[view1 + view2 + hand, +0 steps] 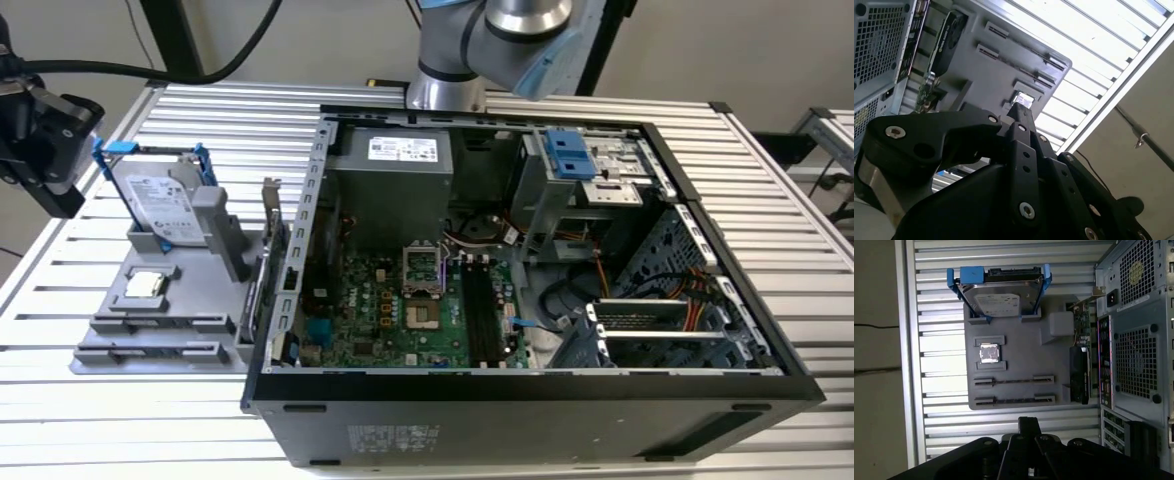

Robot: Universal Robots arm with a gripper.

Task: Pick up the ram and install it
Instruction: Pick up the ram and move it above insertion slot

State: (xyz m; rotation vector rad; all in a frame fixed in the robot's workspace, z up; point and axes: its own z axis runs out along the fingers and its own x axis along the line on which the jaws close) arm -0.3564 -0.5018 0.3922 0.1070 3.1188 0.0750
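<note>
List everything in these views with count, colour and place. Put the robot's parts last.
Slatted metal table: one, silver, under everything.
Open computer case: one, black and grey, on the table at the exterior view's right.
Green motherboard: one, inside the case.
Grey fixture tray: one, on the table at the exterior view's left of the case.
Silver hard drive in a blue frame: one, propped on the tray.
Small square silver processor chip: one, in a tray pocket.
Black expansion card: one, on edge between tray and case.
Robot arm: one, silver and pale blue, behind the case.
Black gripper: one, near the tray.
</note>
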